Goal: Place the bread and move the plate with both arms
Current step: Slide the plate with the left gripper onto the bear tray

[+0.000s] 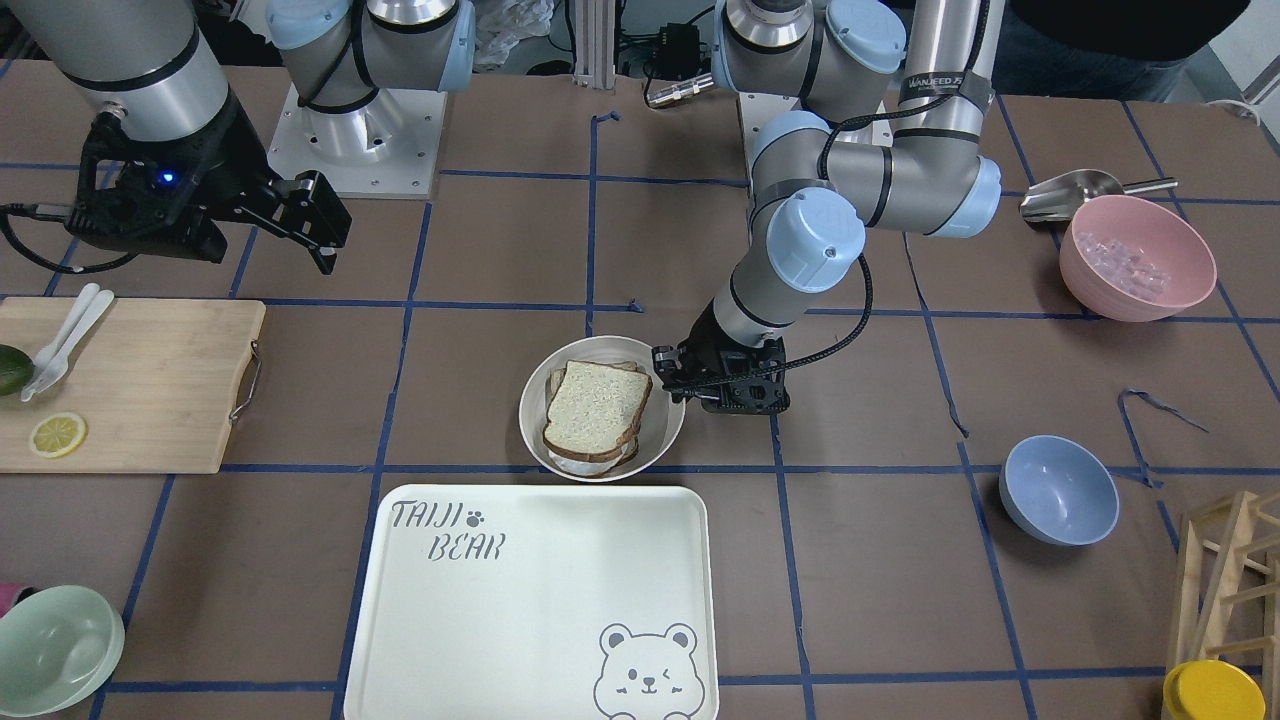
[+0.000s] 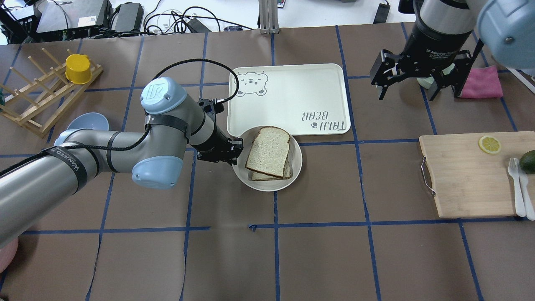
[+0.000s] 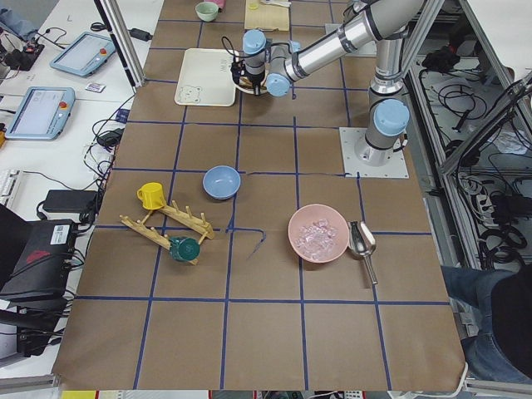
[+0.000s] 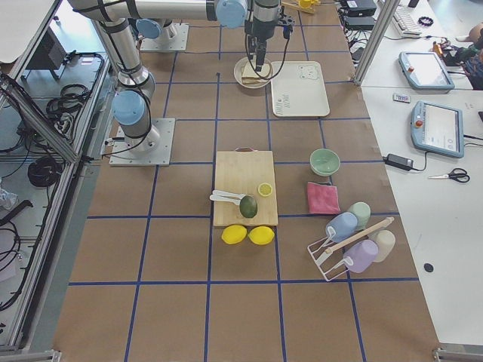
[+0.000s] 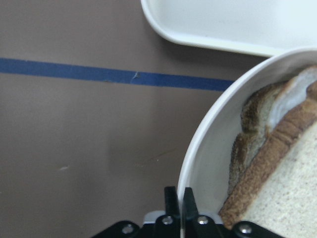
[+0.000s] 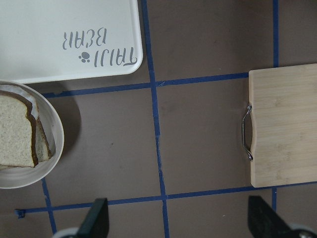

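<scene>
The cream-white plate (image 1: 665,428) (image 2: 296,159) is held a little above the table just beside the tray's near edge. The speckled bread (image 1: 597,405) (image 2: 267,151) with its dark crust lies in it, on top of a second slice. My left gripper (image 1: 672,382) (image 2: 237,151) is at the plate's rim on my left side. In the left wrist view its fingers (image 5: 171,198) are shut on the rim (image 5: 198,153), with the bread (image 5: 287,203) close by. My right gripper (image 1: 325,235) (image 2: 407,94) (image 6: 179,223) is open and empty, held high to the right of the tray, well away from the plate (image 6: 55,144).
The bear tray (image 1: 540,600) (image 2: 288,96) lies just beyond the plate. A wooden cutting board (image 1: 140,385) (image 2: 472,175) with a lemon slice, cutlery and an avocado lies on my right. A blue bowl (image 1: 1058,490), a pink bowl (image 1: 1137,257) and a dish rack (image 2: 46,94) stand on my left.
</scene>
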Tool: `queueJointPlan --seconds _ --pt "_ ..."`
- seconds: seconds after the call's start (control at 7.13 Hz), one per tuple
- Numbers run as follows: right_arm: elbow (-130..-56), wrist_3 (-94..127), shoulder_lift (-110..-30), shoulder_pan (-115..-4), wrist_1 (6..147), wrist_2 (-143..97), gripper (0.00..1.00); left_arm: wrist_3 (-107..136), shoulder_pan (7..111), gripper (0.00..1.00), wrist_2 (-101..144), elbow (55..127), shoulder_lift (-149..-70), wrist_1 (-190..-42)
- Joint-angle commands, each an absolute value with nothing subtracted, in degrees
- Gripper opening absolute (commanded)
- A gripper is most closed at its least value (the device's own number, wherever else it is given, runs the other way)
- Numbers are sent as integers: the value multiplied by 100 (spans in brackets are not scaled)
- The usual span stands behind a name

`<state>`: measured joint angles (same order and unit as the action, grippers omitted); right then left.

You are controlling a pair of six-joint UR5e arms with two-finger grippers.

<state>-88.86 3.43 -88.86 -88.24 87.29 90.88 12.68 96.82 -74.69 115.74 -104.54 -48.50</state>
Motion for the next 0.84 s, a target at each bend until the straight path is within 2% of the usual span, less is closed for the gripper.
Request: queueJointPlan --seconds 0.0,0.28,0.7 --pt "-8886 343 -8886 -8824 8728 9097 100 1266 9651 0 -7288 11427 -10389 -4869" --pt "-8886 334 -8886 -8824 8728 9097 100 1371 9659 0 -7339 10526 -10686 -5158" --pt "-8886 343 -8886 -8824 8728 9105 100 1389 9659 0 -7277 8978 -11939 -5344"
